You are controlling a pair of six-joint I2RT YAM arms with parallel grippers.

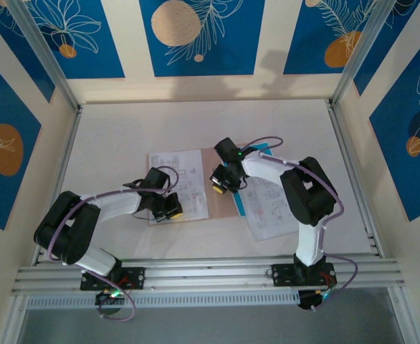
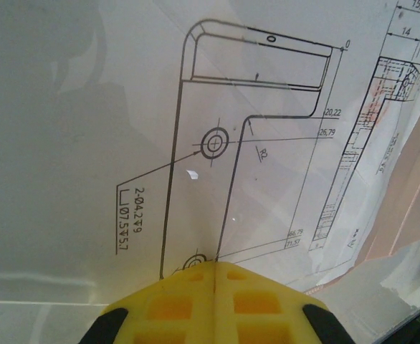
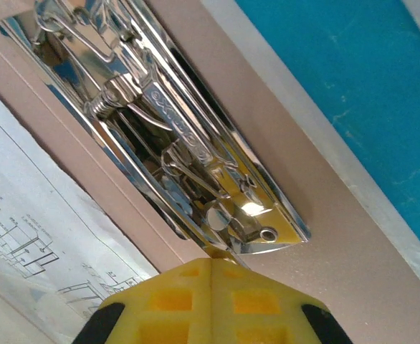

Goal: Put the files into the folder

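The pinkish-tan folder (image 1: 213,161) lies open in the middle of the table, and a white printed sheet (image 1: 175,173) rests on its left leaf. My left gripper (image 1: 170,208) is shut, its yellow fingertips (image 2: 215,266) touching that sheet (image 2: 124,107) near its near edge. My right gripper (image 1: 221,185) is shut at the folder's chrome clip (image 3: 181,143), with the thin metal end of the clip between its tips (image 3: 224,259). More white sheets (image 1: 271,208) lie to the right. A cyan-blue sheet (image 3: 353,72) peeks out beyond the folder (image 3: 353,236).
Aluminium rails (image 1: 210,272) run along the table's near edge, and patterned blue-and-cream walls (image 1: 203,36) close in the other sides. Bare white tabletop (image 1: 196,122) stretches behind the folder.
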